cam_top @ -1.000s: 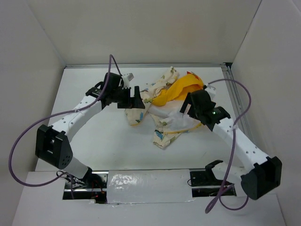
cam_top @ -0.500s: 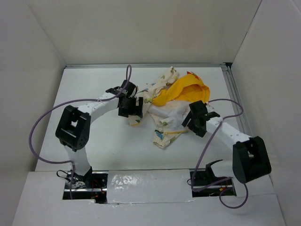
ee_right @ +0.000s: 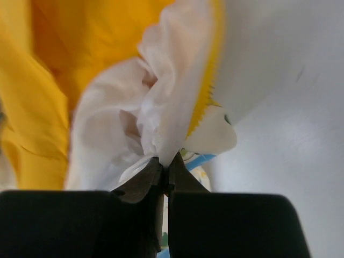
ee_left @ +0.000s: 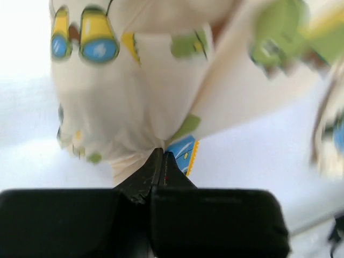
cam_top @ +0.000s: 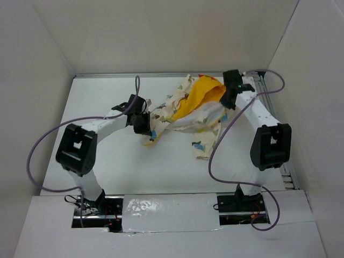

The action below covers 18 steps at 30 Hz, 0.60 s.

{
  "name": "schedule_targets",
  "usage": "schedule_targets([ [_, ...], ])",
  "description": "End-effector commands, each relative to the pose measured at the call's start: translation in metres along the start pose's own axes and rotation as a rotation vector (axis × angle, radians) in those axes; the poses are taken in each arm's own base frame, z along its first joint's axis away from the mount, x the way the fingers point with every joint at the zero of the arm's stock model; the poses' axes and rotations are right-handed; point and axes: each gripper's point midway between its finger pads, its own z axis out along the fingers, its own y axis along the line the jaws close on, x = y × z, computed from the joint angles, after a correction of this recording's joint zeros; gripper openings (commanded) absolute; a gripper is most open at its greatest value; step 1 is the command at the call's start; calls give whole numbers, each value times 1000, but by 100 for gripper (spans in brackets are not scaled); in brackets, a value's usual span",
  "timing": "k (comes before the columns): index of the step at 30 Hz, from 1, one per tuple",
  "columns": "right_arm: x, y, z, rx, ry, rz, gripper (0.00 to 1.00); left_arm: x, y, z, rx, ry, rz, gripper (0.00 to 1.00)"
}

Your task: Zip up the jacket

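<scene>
Jacket (cam_top: 189, 115) lay crumpled on worktop (cam_top: 107, 161), toward far side, yellow lining showing, spread between both arms. Left tool (cam_top: 149, 126) fully closed, pinching cream printed fabric at jacket's left edge. Right tool (cam_top: 226, 101) fully closed, pinching white-and-yellow fabric at far right edge.

open table (cam_top: 161, 166) nearside, jacket (cam_top: 188, 115) spread mid-table, walls (cam_top: 161, 37) apparently close behind
</scene>
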Motion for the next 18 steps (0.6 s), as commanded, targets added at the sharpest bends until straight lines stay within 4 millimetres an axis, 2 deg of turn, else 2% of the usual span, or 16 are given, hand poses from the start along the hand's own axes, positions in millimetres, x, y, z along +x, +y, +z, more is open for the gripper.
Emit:
schedule_targets([
  [1, -71, 2, -27, 86, -139, -87, 0, 5, -45, -55, 268, -94, 63, 0],
  [2, -97, 15, -43, 60, -192, -89, 0, 14, -52, -63, 315, -90, 71, 0],
  [4, -106, 18, -49, 72, -195, -132, 0, 40, -64, -83, 416, -80, 77, 0],
  [5, -123, 25, -63, 50, -233, -127, 0, 51, -81, -98, 533, -64, 110, 0],
  [7, -132, 29, -73, 28, -249, -153, 0, 80, -96, -124, 674, -37, 149, 0],
  [8, -142, 34, -84, 0, -272, -175, 0, 93, -106, -139, 768, -14, 182, 0],
  [9, -144, 36, -89, -13, -272, -201, 0, 105, -108, -151, 797, -20, 187, 0],
  [10, -155, 43, -102, -42, -295, -202, 0, 115, -110, -154, 801, -4, 190, 0],
  [11, -157, 42, -105, -38, -295, -218, 0, 122, -107, -156, 778, -13, 176, 0],
  [12, -152, 38, -101, -18, -264, -252, 0, 125, -106, -154, 749, -6, 139, 0],
  [13, -154, 41, -105, -31, -259, -267, 0, 130, -105, -151, 725, 4, 125, 0],
  [15, -132, 38, -91, -11, -168, -327, 6, 136, -94, -138, 641, 26, 66, 1],
  [16, -116, 33, -79, 7, -115, -358, 7, 141, -91, -133, 613, 49, 50, 6],
  [17, -102, 35, -71, 17, -91, -390, 9, 145, -86, -126, 566, 80, 27, 26],
  [18, -93, 32, -65, 38, -72, -408, 9, 148, -84, -122, 542, 98, 19, 38],
])
